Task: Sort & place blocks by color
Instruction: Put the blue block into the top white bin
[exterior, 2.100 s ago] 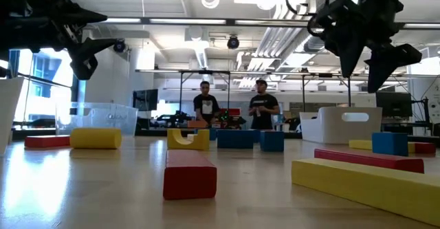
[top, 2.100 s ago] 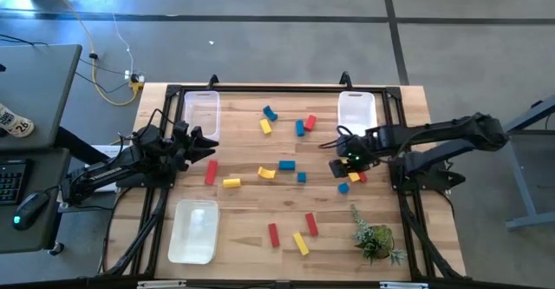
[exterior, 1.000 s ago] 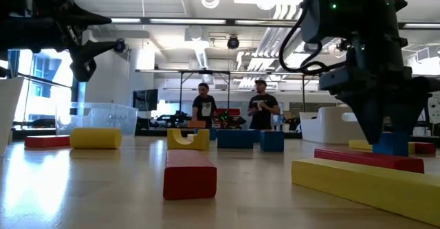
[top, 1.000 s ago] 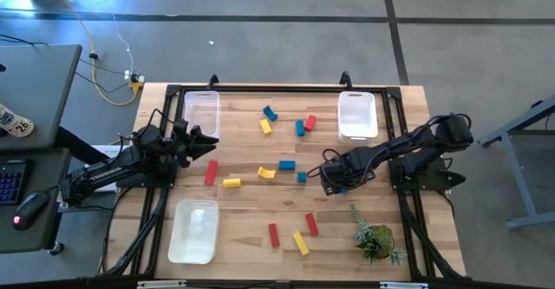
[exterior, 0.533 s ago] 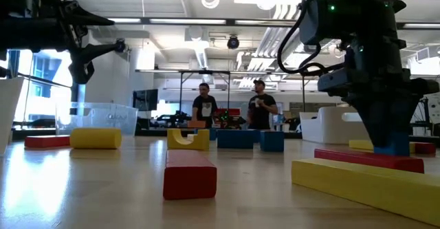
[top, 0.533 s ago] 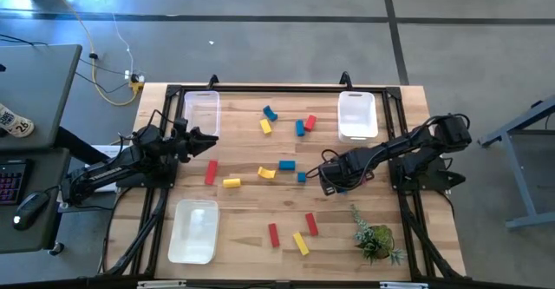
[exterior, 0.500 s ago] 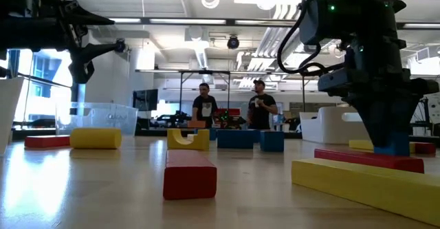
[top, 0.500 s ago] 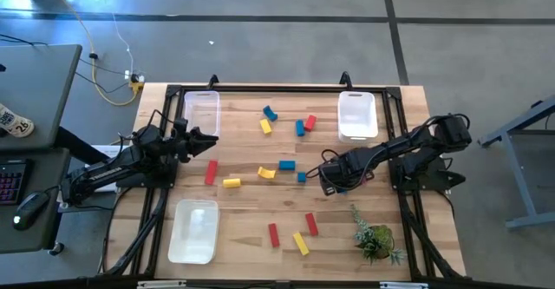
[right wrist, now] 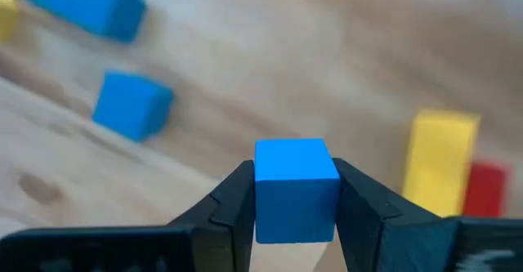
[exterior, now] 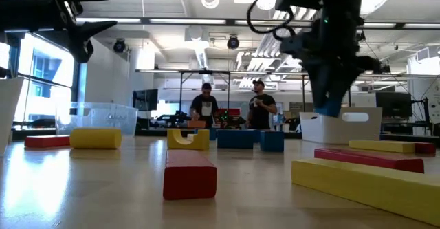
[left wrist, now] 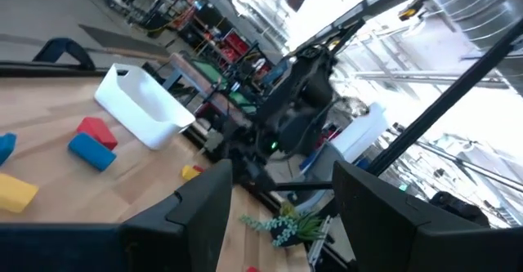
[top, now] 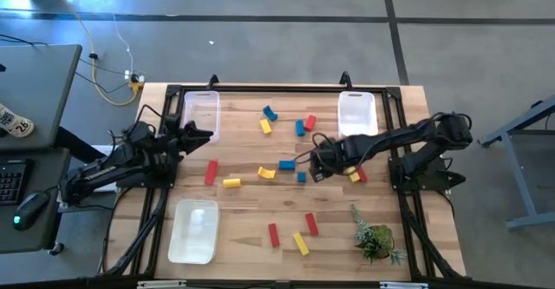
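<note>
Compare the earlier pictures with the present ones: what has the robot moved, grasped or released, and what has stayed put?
The right pincer came down on the small blue cube near the table's right side, shut on it, lifted it and carried it toward the table's middle. The yellow block and red block that lay beside it are now uncovered. The left pincer stays open, raised near the clear plastic bin; the other blocks have not moved.

Blue cube (right wrist: 296,189) clamped in the right tool (right wrist: 296,211), above wood with blue, yellow and red blocks (right wrist: 131,104).
</note>
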